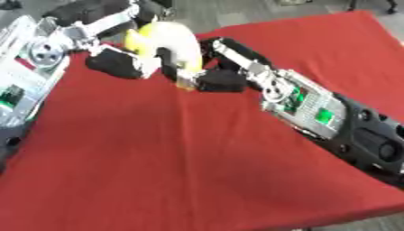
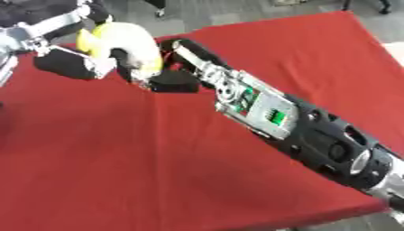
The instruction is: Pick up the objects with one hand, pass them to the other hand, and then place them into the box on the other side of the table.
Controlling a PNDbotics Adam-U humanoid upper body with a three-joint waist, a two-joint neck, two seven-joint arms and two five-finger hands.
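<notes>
1. Near the far middle of the red surface (image 1: 158, 171), the fingers (image 1: 170, 61) of the left hand (image 1: 118, 63) curl round a rounded white object with yellow parts, held above the cloth.
2. Its white arch rises over both hands, and its lower tip (image 1: 186, 83) points down between them.
3. Dark fingers of the left hand cross the inside of the arch, so that hand grips the object from the view's left.
4. From the other side the right hand (image 1: 221, 79) meets the same object; its fingers (image 1: 207, 50) lie against the arch's right leg and its dark palm sits just beside the lower tip.
5. Whether the right hand's fingers actually close round the object cannot be told, since that side is blurred and partly hidden.
6. Behind the left hand, the left arm (image 1: 47, 49) shows silver joints and a round wheel-like part, coming in from the upper left.
7. Behind the right hand, the right arm (image 2: 268, 113) stretches diagonally from the lower right, with a silver casing, green boards showing in it, and a black forearm shell closer to the camera.
8. Beyond the red surface, grey floor (image 1: 236, 13) shows along the top edge.
</notes>
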